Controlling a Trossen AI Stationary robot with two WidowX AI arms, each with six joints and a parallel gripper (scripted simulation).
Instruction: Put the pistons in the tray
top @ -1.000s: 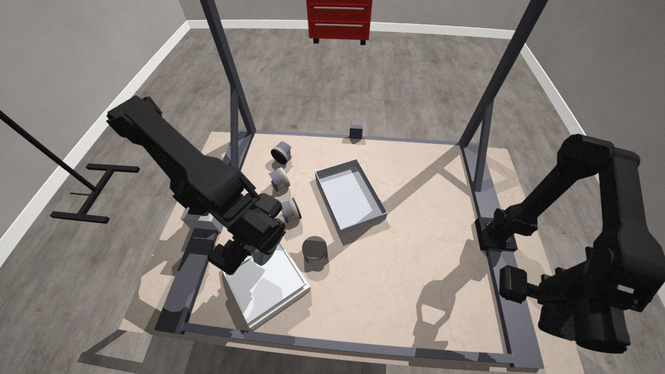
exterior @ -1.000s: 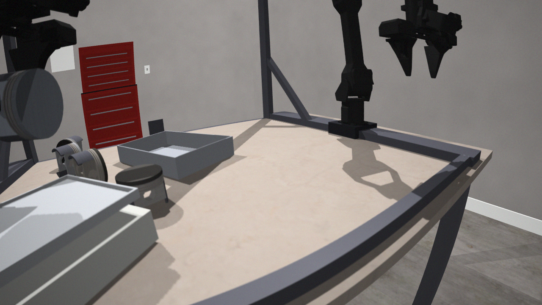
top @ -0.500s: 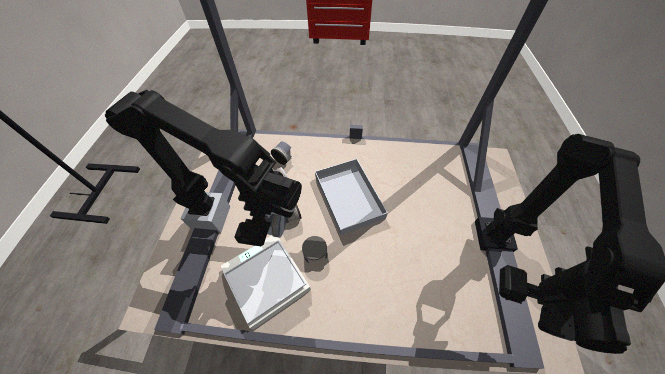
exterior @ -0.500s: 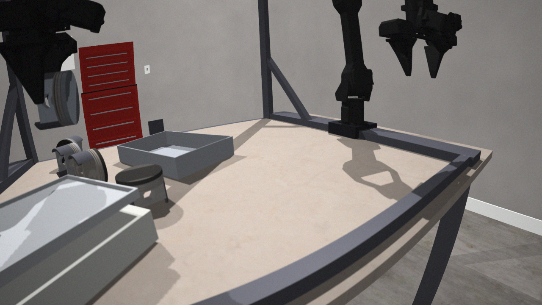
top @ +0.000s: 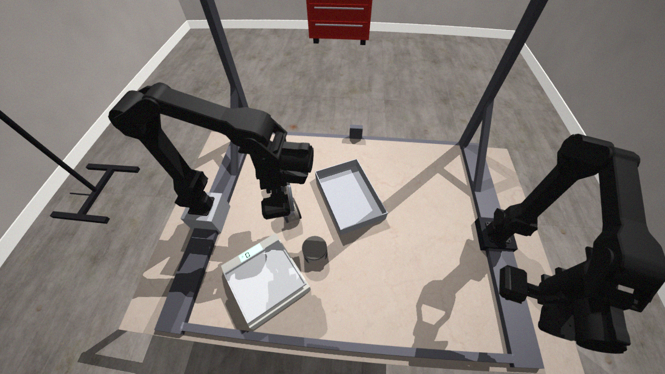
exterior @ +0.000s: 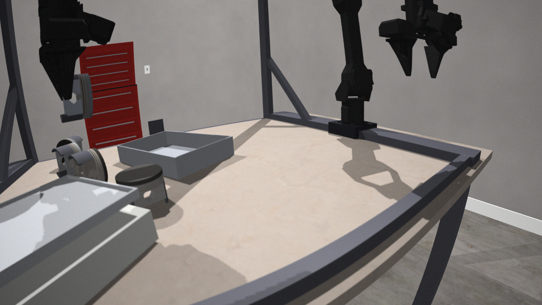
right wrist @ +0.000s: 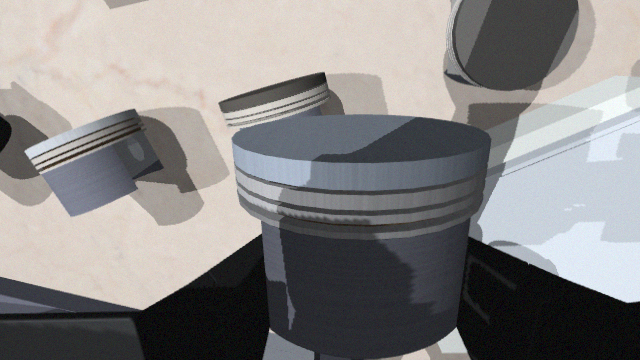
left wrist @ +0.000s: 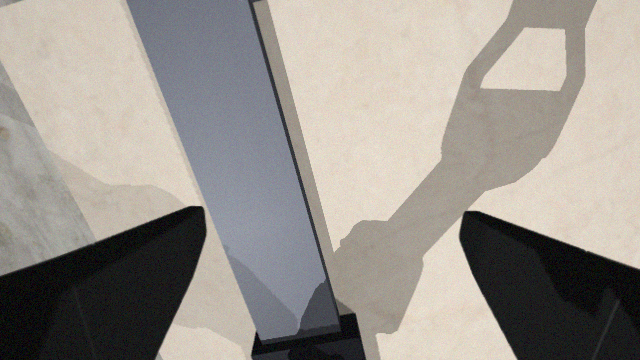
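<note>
pale tabletop [top: 399, 288] [exterior: 288, 197] [left wrist: 390, 165] [right wrist: 190, 45], grey wood-look floor [top: 288, 79] [exterior: 492, 242] [left wrist: 30, 200], red cabinet [top: 339, 18] [exterior: 113, 109] (drawers shut)

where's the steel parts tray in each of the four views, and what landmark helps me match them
top: tray just above centre
exterior: left of centre, beyond the upright piston
left wrist: not in it
right wrist: not in it
landmark: upright piston, all but left wrist

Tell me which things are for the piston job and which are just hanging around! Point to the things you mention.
For the job:
- steel tray [top: 348, 200] [exterior: 204, 157]
- scale [top: 267, 281] [exterior: 56, 212] [right wrist: 575, 200]
- piston held in the air [exterior: 87, 96] [right wrist: 360, 200]
- upright piston [top: 314, 249] [exterior: 140, 181] [right wrist: 515, 40]
- pistons lying on their sides [exterior: 87, 163] [right wrist: 95, 165]

Just hanging around:
- red drawers [top: 339, 16] [exterior: 113, 100]
- black floor stand [top: 79, 216]
- little dark block [top: 355, 132] [exterior: 156, 126]
- white wall plate [exterior: 147, 69]
</note>
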